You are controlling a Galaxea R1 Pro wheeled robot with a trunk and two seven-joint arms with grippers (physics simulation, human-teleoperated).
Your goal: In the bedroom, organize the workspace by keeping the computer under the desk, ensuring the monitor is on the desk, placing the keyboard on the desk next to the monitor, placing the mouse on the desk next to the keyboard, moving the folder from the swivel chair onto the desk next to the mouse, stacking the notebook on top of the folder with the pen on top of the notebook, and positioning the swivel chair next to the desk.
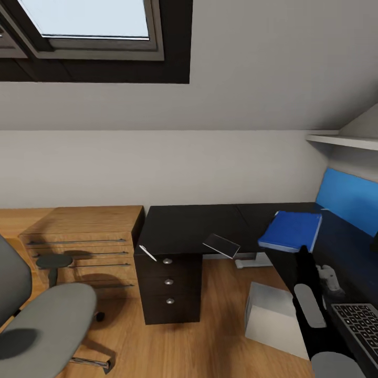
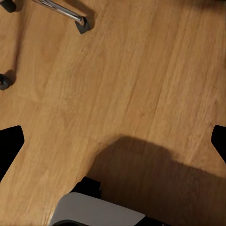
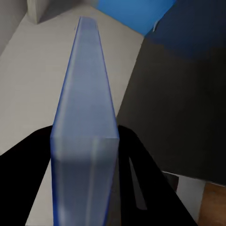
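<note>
My right gripper (image 3: 84, 155) pinches the folder (image 1: 290, 231) — flat, bright blue, its pale edge between my black fingers (image 3: 141, 188) — held over the glossy black desk (image 1: 194, 228). My left gripper's fingers stand spread above the wood-grain floor (image 2: 122, 84).

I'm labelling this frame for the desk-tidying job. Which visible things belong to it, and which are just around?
Belong to the job:
folder, held edge-on in the right gripper
desk
keyboard
computer
swivel chair
small flat dark item on the desk, perhaps the notebook

Just around:
wood cabinet
window
wall shelf
</note>
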